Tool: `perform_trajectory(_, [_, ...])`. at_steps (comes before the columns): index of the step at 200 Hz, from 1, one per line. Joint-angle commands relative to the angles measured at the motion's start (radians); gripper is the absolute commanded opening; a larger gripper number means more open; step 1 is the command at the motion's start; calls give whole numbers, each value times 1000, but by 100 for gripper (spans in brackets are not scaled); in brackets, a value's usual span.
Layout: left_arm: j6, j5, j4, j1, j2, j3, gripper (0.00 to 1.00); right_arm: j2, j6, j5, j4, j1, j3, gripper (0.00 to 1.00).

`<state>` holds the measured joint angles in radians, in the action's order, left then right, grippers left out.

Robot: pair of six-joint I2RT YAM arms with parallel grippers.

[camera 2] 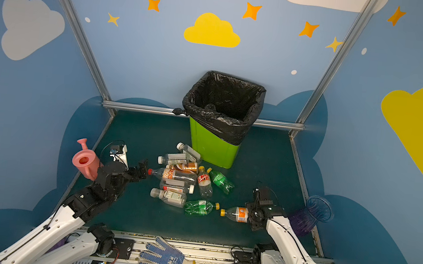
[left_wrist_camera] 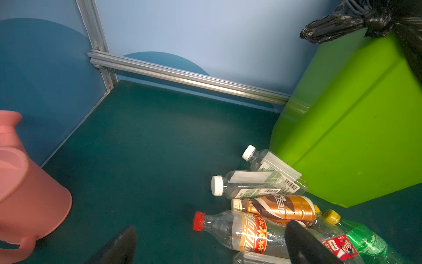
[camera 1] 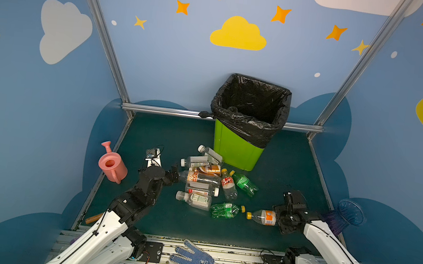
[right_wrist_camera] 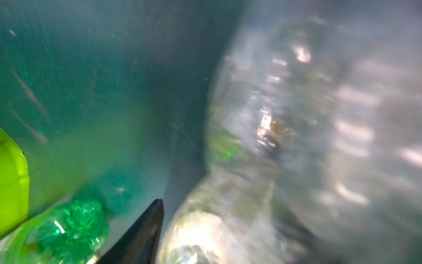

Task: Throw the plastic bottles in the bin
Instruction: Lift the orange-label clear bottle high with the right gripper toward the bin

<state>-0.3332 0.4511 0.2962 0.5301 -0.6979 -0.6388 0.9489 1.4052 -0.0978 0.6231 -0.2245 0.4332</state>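
**Pick step: right gripper [camera 1: 278, 218] at the base of the orange-label bottle [camera 1: 263, 216].**
The bottle lies on the mat [camera 1: 166, 138], apart from the pile [camera 1: 200, 180] in front of the bin [camera 1: 235, 151]. The jaws straddle it, but a firm clamp cannot be confirmed. The left gripper [camera 1: 173, 175] is spread wide beside the pile. Next: confirm grip, lift, clear the bin's rim, release.

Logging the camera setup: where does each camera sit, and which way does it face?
A top view: high behind the robot, looking down at bin and bottle pile; left arm, right arm show.
A top view: same aim; left gripper open, right gripper at the orange-label bottle.
Left wrist: low, facing the bin; two fingertips show.
Right wrist: against that bottle, blurred; one fingertip shows.
Shared: top views and left wrist see the bin.
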Motion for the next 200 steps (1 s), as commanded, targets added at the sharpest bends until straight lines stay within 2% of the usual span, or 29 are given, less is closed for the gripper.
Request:
perform_trajectory(1, [-12,9,4,-4,17,18,100,14,-18,-38,-10,10,29,62])
perform_trajectory(45, [-26,17,15,-5,26,30,100,36,-25,-40,-59,16,33,48])
perform_trajectory(71, [-48,25,26,-5,20,40,100,26,-73,-44,-73,17,70,48])
perform_trajectory(85, [-70,35,31,-7,9,48,100,10,-113,-47,-93,21,99,48])
perform_trajectory(121, [-142,48,58,-15,-40,57,100,-4,-329,0,-137,79,231,49])
perform_trajectory(149, [-211,44,70,-28,-77,68,100,9,-543,119,-155,184,450,48])
perform_trajectory(169, [-258,22,63,-62,-104,84,100,48,-721,202,-90,273,716,48])
perform_trajectory(200, [-325,-54,62,-154,-158,103,100,90,-919,175,-19,349,1191,50])
